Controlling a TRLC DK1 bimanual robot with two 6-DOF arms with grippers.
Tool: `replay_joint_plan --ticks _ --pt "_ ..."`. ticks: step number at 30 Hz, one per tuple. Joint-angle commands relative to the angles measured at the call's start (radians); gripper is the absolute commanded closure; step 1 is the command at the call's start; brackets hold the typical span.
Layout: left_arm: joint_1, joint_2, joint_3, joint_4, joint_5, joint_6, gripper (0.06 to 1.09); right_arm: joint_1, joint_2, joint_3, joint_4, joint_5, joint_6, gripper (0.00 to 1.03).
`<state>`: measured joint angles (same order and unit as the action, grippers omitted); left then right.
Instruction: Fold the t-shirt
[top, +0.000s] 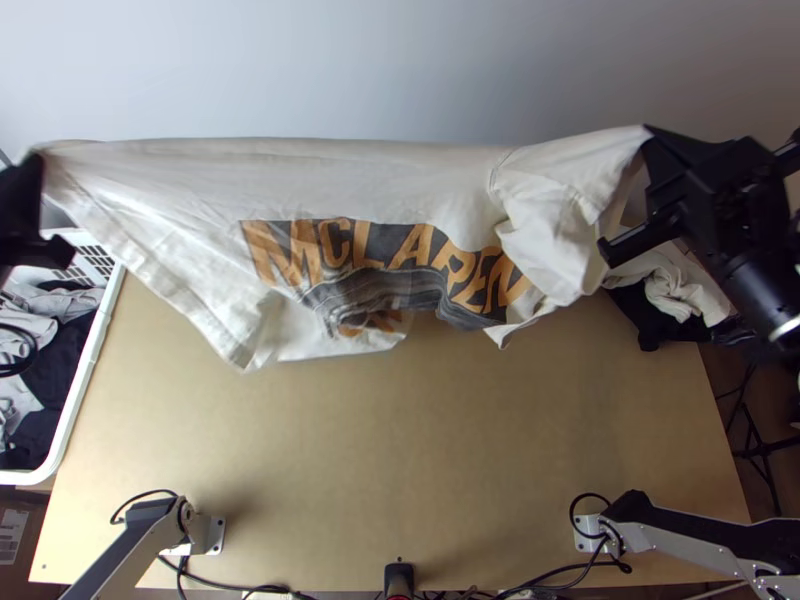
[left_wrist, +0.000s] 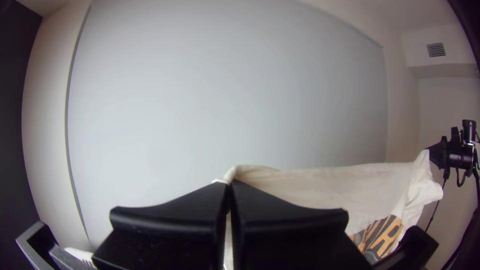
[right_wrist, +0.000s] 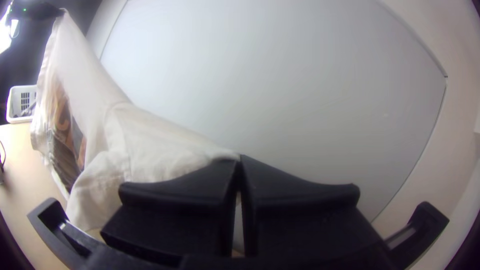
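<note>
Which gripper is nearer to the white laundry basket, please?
The left gripper. It is raised near the far end of the basket, holding one end of the t-shirt; the right gripper holds the other end, across the table.

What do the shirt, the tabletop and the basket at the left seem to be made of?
Shirt: probably soft matte cotton knit, since it drapes in loose folds. Tabletop: smooth pale wood or laminate, evenly tan. Basket: likely white plastic, with a smooth rim and slotted wall.
</note>
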<state>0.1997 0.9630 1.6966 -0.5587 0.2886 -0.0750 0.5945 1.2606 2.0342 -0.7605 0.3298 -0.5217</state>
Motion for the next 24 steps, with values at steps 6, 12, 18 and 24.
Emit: replay_joint_plan --ticks 6,12,18,24 --pt "0.064 -0.109 0.035 0.141 -0.006 -0.002 1.05 0.080 -0.032 0.078 0.136 0.006 -0.046 1.00" --pt "0.073 -0.156 0.054 0.206 -0.003 0.000 1.05 0.142 -0.040 0.132 0.141 0.008 -0.072 1.00" --pt "0.061 -0.233 0.055 0.189 0.064 0.046 1.05 0.188 -0.098 0.132 0.040 0.012 -0.054 1.00" --pt "0.027 -0.311 0.038 0.155 0.119 0.080 1.05 0.203 -0.171 0.132 -0.103 0.009 0.003 1.00"
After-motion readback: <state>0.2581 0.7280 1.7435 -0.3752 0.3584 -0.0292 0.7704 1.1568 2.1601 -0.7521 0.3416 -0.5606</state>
